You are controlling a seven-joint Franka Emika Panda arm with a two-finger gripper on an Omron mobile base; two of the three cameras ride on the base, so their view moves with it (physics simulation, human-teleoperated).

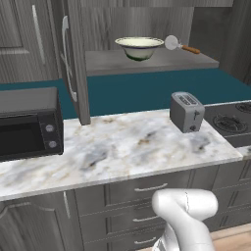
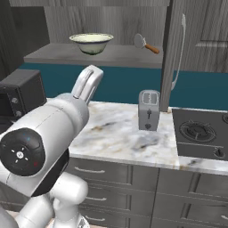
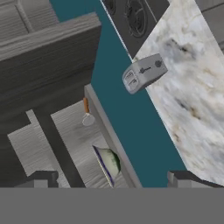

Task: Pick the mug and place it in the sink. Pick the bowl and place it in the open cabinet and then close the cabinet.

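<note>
The cream-white bowl (image 1: pixel 139 47) (image 2: pixel 91 43) with a green lower outside sits upright on the grey inner shelf (image 1: pixel 147 62) of the upper cabinet (image 2: pixel 111 20). Both cabinet doors stand open; one door (image 1: pixel 73 63) is at the left, the other (image 2: pixel 171 58) at the right. In the hand view the bowl (image 3: pixel 109 162) only looks turned sideways because the camera is tilted, well ahead of my gripper (image 3: pixel 113 180). The gripper is open with nothing between its fingertips (image 3: pixel 41 178). The mug and the sink are out of view.
A small round utensil with an orange handle (image 1: pixel 179 45) (image 2: pixel 144 43) lies on the shelf beside the bowl. On the marble counter (image 1: pixel 122 147) stand a toaster (image 1: pixel 186 112) (image 2: pixel 148 110) and a black microwave (image 1: pixel 27 122). A stove (image 2: pixel 200 133) adjoins the counter.
</note>
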